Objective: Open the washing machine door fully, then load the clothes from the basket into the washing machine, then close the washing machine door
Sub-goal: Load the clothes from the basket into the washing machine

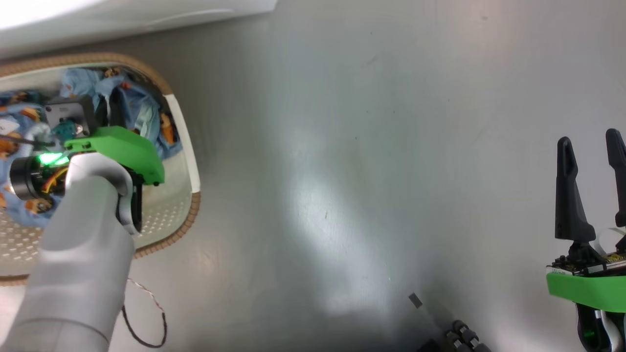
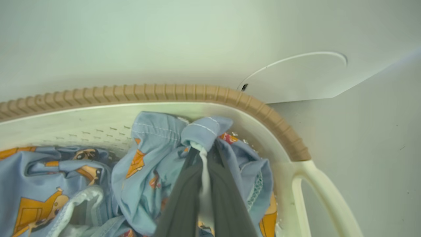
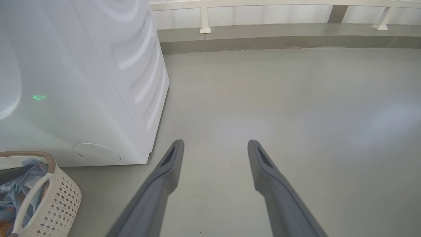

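Clothes (image 2: 154, 154) pinched tight between closed left gripper (image 2: 203, 153) fingers, down inside basket (image 2: 164, 92) at nine o'clock in head view. Right gripper (image 1: 589, 139) at four o'clock, spread wide, empty.

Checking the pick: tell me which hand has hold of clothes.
The left hand, inside the basket, shut on a light-blue fold of the clothes. The right hand stands open above the floor, holding nothing.

text: none legible | labels: none legible | numbers: none legible
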Robot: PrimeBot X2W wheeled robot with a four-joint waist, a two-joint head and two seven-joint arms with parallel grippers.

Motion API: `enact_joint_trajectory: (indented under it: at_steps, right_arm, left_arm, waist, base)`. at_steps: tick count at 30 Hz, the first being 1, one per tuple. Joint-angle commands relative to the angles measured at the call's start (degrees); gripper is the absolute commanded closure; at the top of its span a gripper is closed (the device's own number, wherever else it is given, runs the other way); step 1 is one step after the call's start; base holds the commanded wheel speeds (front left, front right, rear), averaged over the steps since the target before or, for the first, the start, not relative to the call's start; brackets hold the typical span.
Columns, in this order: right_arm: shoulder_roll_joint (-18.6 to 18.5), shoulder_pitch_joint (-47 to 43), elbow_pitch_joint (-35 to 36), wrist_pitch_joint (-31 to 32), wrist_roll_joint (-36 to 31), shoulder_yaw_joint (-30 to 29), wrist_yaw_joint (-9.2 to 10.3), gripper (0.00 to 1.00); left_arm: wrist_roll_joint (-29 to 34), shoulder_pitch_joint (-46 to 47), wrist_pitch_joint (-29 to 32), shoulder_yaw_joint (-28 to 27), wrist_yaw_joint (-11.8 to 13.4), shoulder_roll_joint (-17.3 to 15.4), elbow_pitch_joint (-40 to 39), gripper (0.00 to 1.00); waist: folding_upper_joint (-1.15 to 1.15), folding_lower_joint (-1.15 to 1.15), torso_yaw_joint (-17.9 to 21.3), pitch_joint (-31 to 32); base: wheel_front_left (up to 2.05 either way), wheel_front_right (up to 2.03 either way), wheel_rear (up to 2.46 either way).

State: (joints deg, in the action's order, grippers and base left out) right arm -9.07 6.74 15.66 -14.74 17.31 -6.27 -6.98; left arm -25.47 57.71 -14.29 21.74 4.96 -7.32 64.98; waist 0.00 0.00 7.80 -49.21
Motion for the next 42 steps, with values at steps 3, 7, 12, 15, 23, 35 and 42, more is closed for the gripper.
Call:
enact_joint_trajectory:
  at_steps: [3, 7, 12, 15, 23, 35, 42]
  right_arm:
    - [-1.1, -3.47, 0.32, -0.26, -0.45, 0.45, -0.51, 0.0]
    - [-1.44, -3.84, 0.16, -0.26, -0.5, 0.29, -0.51, 0.0]
    - [-2.31, -4.35, -1.19, -0.26, -0.72, 0.65, -0.51, 0.0]
    - [-2.5, -4.55, -1.87, -0.26, -0.68, 0.53, -0.51, 0.0]
    - [-3.1, -4.38, -2.57, -0.26, -1.02, 1.62, -0.51, 0.0]
    - [-3.16, -7.06, -5.78, -0.26, -1.41, 4.55, -0.51, 0.0]
    - [-2.22, -10.53, -7.11, -0.26, -1.97, 4.91, -0.51, 0.0]
  left_arm:
    - [2.69, -7.43, -0.69, -2.87, 2.33, -2.52, -9.74, 1.0]
    - [5.11, -12.74, -0.7, -5.35, 3.93, -2.63, -18.62, 1.0]
    - [8.5, -20.46, -0.7, -9.93, 4.71, -2.18, -31.06, 1.0]
    - [9.98, -24.16, -0.7, -12.28, 4.55, -1.73, -37.14, 1.0]
    - [13.03, -31.83, -0.71, -17.28, 3.39, 0.13, -49.43, 1.0]
    - [16.36, -44.2, -0.71, -20.9, -0.04, 2.51, -60.75, 1.0]
    - [17.2, -50.71, -0.71, -21.44, -1.92, 3.1, -63.15, 1.0]
  waist:
    - [0.0, 0.0, -1.6, 4.52]
    - [0.0, 0.0, -2.58, 6.95]
    - [0.0, 0.0, -4.24, 11.92]
    - [0.0, 0.0, -5.0, 13.93]
    - [0.0, 0.0, -6.77, 19.08]
    - [0.0, 0.0, -9.17, 29.68]
    - [0.0, 0.0, -10.32, 36.49]
  base:
    - [0.0, 0.0, 0.0]
    - [0.0, 0.0, 0.0]
    - [0.0, 0.0, 0.0]
    - [0.0, 0.0, 0.0]
    - [0.0, 0.0, 0.0]
    - [0.0, 0.0, 0.0]
    - [0.0, 0.0, 0.0]
